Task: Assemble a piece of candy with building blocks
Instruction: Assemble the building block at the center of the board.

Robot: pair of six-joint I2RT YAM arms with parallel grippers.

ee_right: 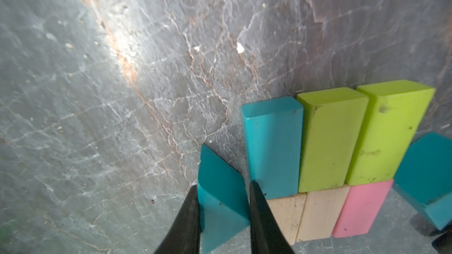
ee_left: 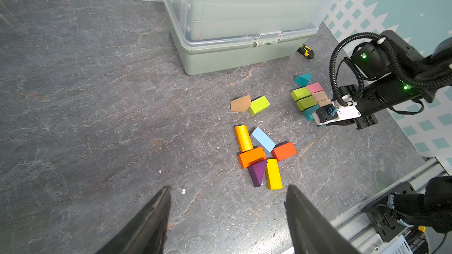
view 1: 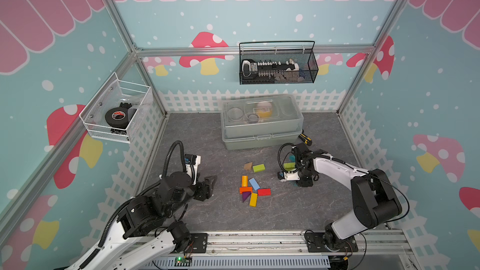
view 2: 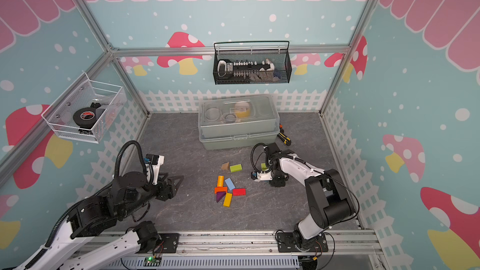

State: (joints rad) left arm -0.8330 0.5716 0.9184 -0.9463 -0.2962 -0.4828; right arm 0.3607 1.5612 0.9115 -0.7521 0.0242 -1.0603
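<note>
Only the right wrist view clearly shows us the right gripper (ee_right: 223,184) pinching a teal prism (ee_right: 217,167) just beside the assembled blocks (ee_right: 330,138); in both top views the right arm (view 1: 335,164) hides this. Our left gripper (ee_left: 228,187) gapes wide above the tabletop (ee_left: 97,94), near the loose blocks (ee_left: 263,140).

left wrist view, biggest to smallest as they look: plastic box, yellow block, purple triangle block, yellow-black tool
1. plastic box
2. yellow block and purple triangle block, about alike, not ranked
3. yellow-black tool, farther off and partly hidden
</note>
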